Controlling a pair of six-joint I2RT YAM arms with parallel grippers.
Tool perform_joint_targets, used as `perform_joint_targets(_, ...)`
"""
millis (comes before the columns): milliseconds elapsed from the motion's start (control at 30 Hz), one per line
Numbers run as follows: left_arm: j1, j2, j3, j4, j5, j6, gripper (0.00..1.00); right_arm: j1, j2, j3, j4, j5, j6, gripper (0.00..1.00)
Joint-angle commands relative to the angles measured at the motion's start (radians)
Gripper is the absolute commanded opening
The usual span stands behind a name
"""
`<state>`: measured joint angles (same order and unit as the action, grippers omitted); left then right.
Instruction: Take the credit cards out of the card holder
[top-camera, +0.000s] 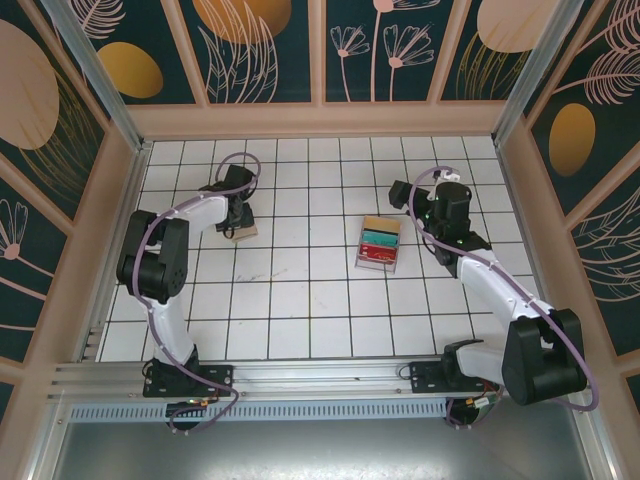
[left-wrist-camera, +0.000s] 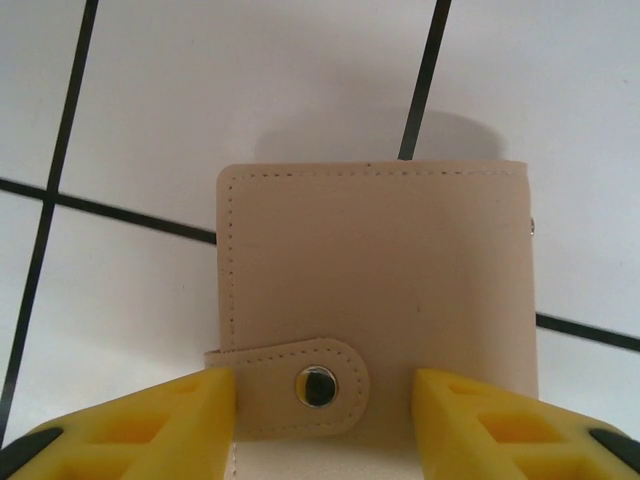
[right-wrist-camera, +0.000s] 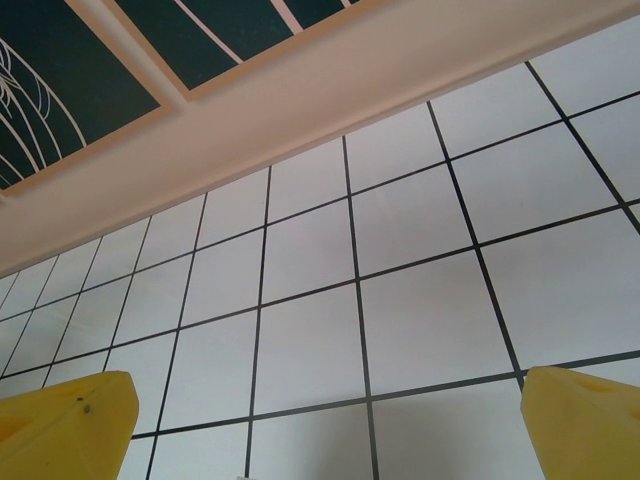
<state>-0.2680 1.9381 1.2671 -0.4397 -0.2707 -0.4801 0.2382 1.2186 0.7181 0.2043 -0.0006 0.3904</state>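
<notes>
A white tiled floor with dark grout lines is serving as the work surface, and panelled walls printed with floral motifs are enclosing it on three sides.

Left arm: my arm is pointing toward the far left part of the floor, where the card holder is lying flat. In the left wrist view the card holder is showing as a tan stitched square, folded shut. Its side tab is wrapping over the near face, and the metal snap is fastened. My left gripper is hovering directly over that near edge. Its two yellow fingers are spread apart, one on each side of the tab, and they are clamping nothing. I cannot tell whether the tips are touching the leather.

Right arm: my right gripper is hovering over the far right part of the floor, well apart from the card holder. In the right wrist view its yellow fingertips are standing wide apart at the lower corners, with bare tiles between them and the base of the wall beyond.

The credit cards are lying in a small overlapping stack in a clear open box on the floor near the centre. The stack is sitting between the two grippers, nearer to the right one. Teal and red cards are showing in it.
</notes>
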Motion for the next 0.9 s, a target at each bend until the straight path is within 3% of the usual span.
perform_joint_targets(0,0.002,0.051,0.044,-0.055,-0.051,0.036,0.51,0.011,-0.001,0.008,-0.004,0.005,-0.018,0.99)
perform_joint_targets(100,0.001,0.077,0.060,-0.075,-0.072,0.047,0.47,0.012,0.000,0.004,-0.002,0.001,-0.020,0.99)
perform_joint_targets(300,0.003,0.077,0.054,-0.079,-0.062,0.061,0.15,0.023,0.001,0.005,0.000,-0.022,-0.023,0.99)
perform_joint_targets(467,0.001,0.047,0.039,-0.082,-0.043,0.069,0.00,0.051,0.008,0.013,0.001,-0.021,-0.027,0.99)
perform_joint_targets(633,-0.018,-0.037,-0.016,-0.079,-0.009,0.058,0.00,0.081,0.022,0.023,0.003,-0.019,-0.024,0.99)
perform_joint_targets(867,-0.110,-0.217,-0.133,-0.054,0.060,-0.006,0.00,0.147,0.049,0.046,0.002,-0.016,-0.008,0.99)
